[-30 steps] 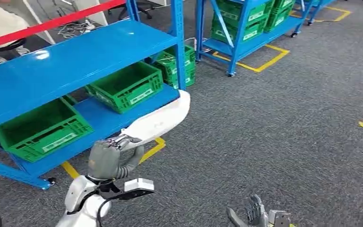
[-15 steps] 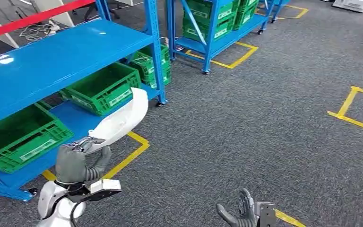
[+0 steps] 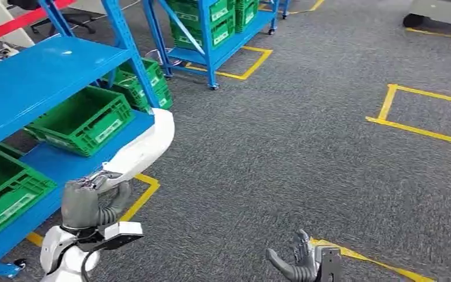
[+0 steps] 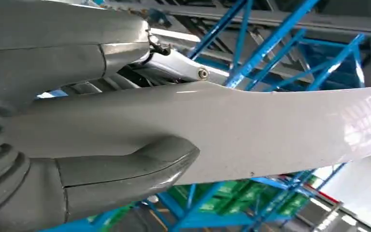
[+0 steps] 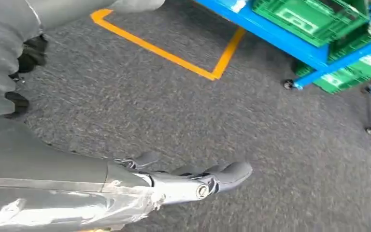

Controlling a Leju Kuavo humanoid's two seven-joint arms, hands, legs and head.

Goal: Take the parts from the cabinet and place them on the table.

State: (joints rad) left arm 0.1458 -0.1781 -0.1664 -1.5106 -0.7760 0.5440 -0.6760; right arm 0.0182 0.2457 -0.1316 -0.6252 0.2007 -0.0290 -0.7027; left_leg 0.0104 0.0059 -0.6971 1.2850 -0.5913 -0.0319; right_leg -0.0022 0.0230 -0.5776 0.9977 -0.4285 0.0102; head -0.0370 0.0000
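Left robot hand (image 3: 85,200) is clamped on one end of the long white part (image 3: 144,147); thumb under, fingers over the top, as the left wrist view (image 4: 125,166) shows. The part sticks out forward and up from that hand, its free end hanging just beside the blue rack (image 3: 41,76) edge and near the green crates (image 3: 82,120). Right robot hand (image 3: 296,267) is low, fingers spread, carrying nothing, well apart from the part.

Step, as I read it: carry phase, part out of the cabinet, worktop not in sight.

To do it well:
- Grip is at one end, so the long overhang levers on the fingers. Hold firm, avoid fast wrist rotation.
- Swing the free end away from the rack uprights before any turn of the body; that tip is the likeliest thing to clip.
- Keep the part roughly level and close to the torso while walking.
- Right hand could support the far end if the part sags.
- Set the part down flat, release only once it rests.
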